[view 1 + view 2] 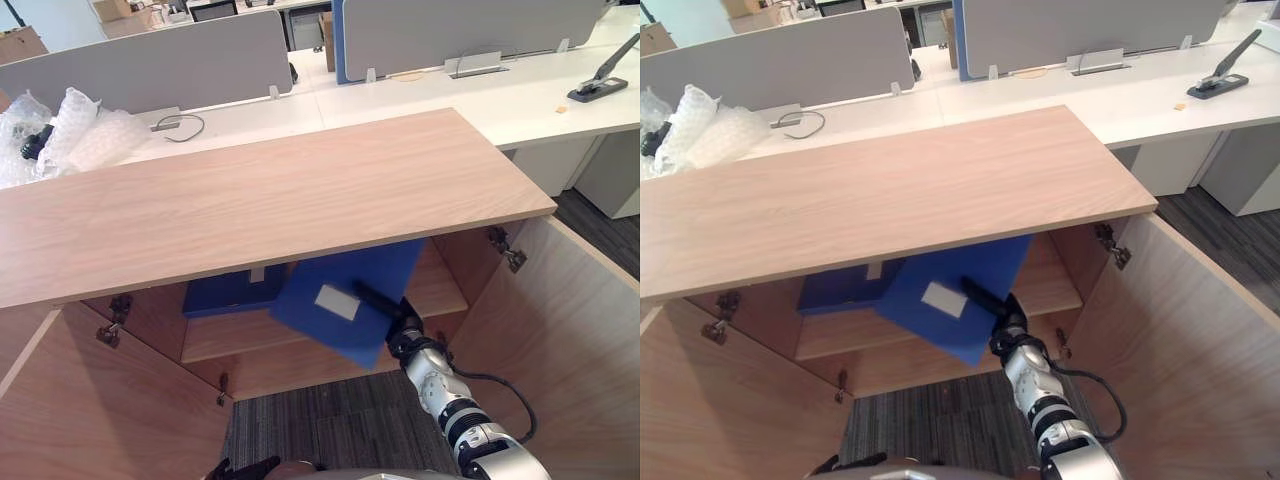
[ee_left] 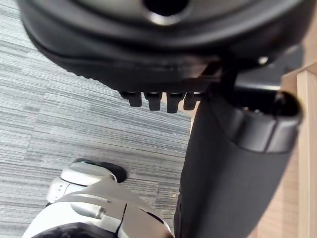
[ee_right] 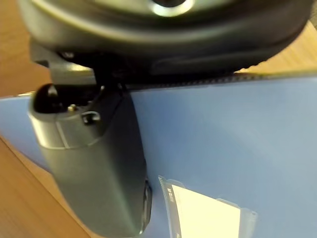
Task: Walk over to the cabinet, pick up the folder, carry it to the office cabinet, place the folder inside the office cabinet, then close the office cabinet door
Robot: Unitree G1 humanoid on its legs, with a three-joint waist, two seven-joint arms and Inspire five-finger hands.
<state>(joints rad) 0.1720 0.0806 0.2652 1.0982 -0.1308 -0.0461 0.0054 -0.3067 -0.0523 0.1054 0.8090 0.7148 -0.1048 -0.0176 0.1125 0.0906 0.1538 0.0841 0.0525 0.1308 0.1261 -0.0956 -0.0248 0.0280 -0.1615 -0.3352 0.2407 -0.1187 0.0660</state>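
A wooden cabinet (image 1: 280, 200) is seen from above, and both of its doors are swung wide open. A blue folder (image 1: 372, 272) is held at the front of the cabinet, just under the top board. It is tilted. Its far end is tucked under the top board and over the shelf (image 1: 240, 335), and its near corner hangs out past the shelf edge. A white label (image 1: 337, 301) is stuck on its top face.

The folder is gripped by the right hand (image 1: 400, 330) at the near edge. The thumb (image 3: 99, 173) is pressed flat on the blue cover beside the label. The rest of the hand is hidden under the folder, so it is probably pinched from below too.

A second, darker blue folder (image 1: 225, 295) is laid on the shelf, further to the left. The two look to be touching.

The left hand (image 2: 148, 54) is kept low over the grey carpet (image 1: 330, 420). It is open.
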